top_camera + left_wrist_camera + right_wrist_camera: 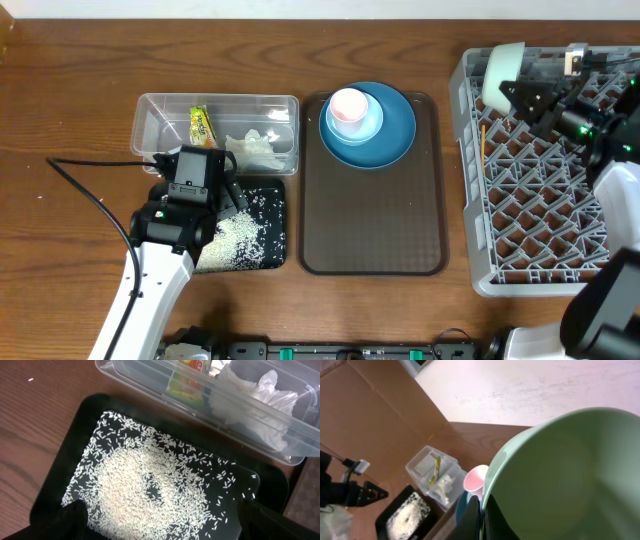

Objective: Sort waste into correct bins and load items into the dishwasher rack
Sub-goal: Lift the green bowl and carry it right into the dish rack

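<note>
— What kind of place is it?
— A brown wooden tabletop, seen from above. In the right wrist view, brown cardboard stands behind it.
— Where is the waste?
— At 10 o'clock lies the clear container. Inside it are the yellow-green wrapper and the white tissue, side by side. Just below it, toward 8 o'clock, is the black tray, which carries the rice grains in a loose heap.
— Can you read the wrapper?
— No. There is dark print on it, but it is too small and blurred to read.
— And the left claw?
— The left claw hangs over the black tray. Its fingers are spread wide with nothing between them, and only rice is below.
— The dishes?
— The brown serving tray is in the centre. At its 12 o'clock end sits the dark blue plate. The light blue bowl is on the plate, and the pink cup is in the bowl.
— The rack?
— The grey rack fills the 3 o'clock side. The right claw pinches the rim of the mint-green bowl, which is tipped on its side over the rack's 11 o'clock corner. A thin orange stick lies among the pegs there; I cannot tell if it is the chopsticks.
</note>
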Action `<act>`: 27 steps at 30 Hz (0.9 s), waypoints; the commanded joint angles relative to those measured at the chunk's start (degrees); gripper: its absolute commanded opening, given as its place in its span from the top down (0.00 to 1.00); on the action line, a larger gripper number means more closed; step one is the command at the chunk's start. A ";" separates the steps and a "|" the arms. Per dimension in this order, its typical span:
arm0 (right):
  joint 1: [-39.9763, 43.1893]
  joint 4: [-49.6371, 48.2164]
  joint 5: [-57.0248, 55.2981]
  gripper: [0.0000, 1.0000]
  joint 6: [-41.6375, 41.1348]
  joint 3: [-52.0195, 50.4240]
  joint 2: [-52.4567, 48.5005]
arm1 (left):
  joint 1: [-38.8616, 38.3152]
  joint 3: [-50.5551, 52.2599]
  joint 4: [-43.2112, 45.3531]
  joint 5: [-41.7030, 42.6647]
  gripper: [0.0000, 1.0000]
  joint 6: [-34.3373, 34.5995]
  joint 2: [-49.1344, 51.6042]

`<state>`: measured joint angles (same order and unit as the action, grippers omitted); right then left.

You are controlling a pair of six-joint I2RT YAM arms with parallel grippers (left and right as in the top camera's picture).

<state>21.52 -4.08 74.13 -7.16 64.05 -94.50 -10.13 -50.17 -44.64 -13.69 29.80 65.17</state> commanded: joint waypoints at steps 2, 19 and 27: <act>0.57 -5.14 2.86 0.99 -3.56 0.98 -4.15 | 0.31 -0.28 -0.11 -0.50 0.02 -0.35 0.33; -1.22 -18.45 2.38 0.99 -6.86 0.98 -14.29 | 0.31 -0.28 -0.09 -0.48 0.02 -0.33 0.33; -1.81 -18.75 2.38 0.99 -7.61 0.96 -14.60 | 0.31 -0.28 -0.11 -0.48 0.02 -0.33 0.33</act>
<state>20.38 -23.03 75.46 -13.96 64.07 -108.40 -10.13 -50.17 -44.66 -13.69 29.80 65.17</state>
